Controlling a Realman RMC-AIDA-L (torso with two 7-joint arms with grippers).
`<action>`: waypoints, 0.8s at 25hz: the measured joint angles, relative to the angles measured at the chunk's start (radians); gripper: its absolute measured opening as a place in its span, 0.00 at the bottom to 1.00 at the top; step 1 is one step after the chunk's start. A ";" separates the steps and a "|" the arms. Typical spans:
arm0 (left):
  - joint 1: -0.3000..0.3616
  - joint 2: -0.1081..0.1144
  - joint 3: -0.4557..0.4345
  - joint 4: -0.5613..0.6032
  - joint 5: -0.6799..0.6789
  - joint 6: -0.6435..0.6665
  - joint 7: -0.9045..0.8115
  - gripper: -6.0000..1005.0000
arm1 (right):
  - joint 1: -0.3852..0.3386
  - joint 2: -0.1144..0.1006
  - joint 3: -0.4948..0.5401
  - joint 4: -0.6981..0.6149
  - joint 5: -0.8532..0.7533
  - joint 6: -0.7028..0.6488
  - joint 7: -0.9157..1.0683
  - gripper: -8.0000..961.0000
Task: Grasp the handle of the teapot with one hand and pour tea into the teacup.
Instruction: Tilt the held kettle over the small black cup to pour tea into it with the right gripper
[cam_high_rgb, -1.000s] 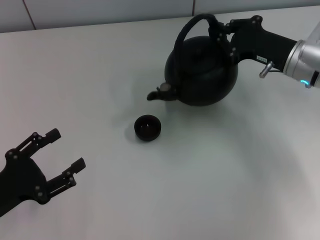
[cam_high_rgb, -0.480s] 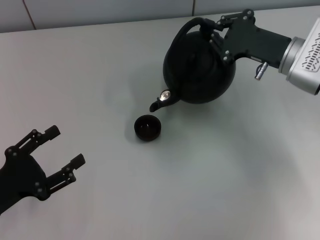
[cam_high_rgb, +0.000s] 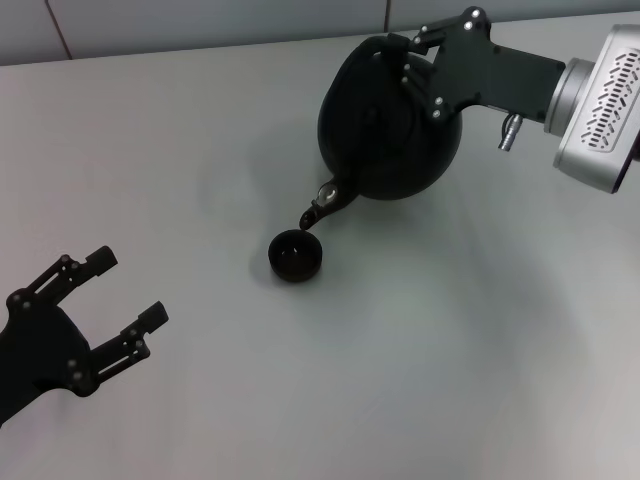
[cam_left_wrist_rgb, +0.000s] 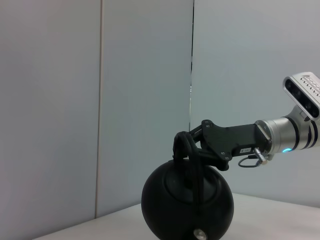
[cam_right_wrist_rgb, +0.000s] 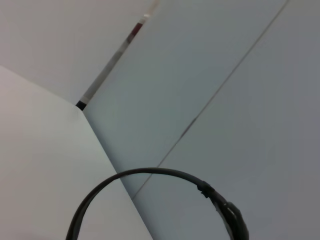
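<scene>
The round matte-black teapot hangs tilted above the table, its spout pointing down just over the tiny black teacup. My right gripper is shut on the teapot's thin arched handle at the pot's upper right. The left wrist view shows the same teapot held by the right gripper from the side. In the right wrist view only the handle shows, as a black arc. My left gripper rests open at the lower left, well away from the cup.
A pale grey table spreads around the cup. A light wall with panel seams runs along the table's far edge.
The right gripper has rolled and shifted slightly left, tipping the teapot further. The spout has dropped down to just above the teacup. The left arm has barely moved.
</scene>
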 joint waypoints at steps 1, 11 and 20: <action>0.000 0.001 0.000 -0.001 -0.001 0.000 0.000 0.83 | 0.000 0.000 -0.006 -0.004 0.000 0.000 -0.001 0.08; 0.003 -0.001 0.000 -0.001 -0.002 0.000 -0.002 0.83 | 0.008 0.002 -0.058 -0.030 0.000 -0.002 -0.004 0.08; 0.002 -0.001 0.000 -0.002 -0.002 0.000 -0.002 0.83 | 0.009 0.004 -0.070 -0.033 0.000 -0.001 0.008 0.08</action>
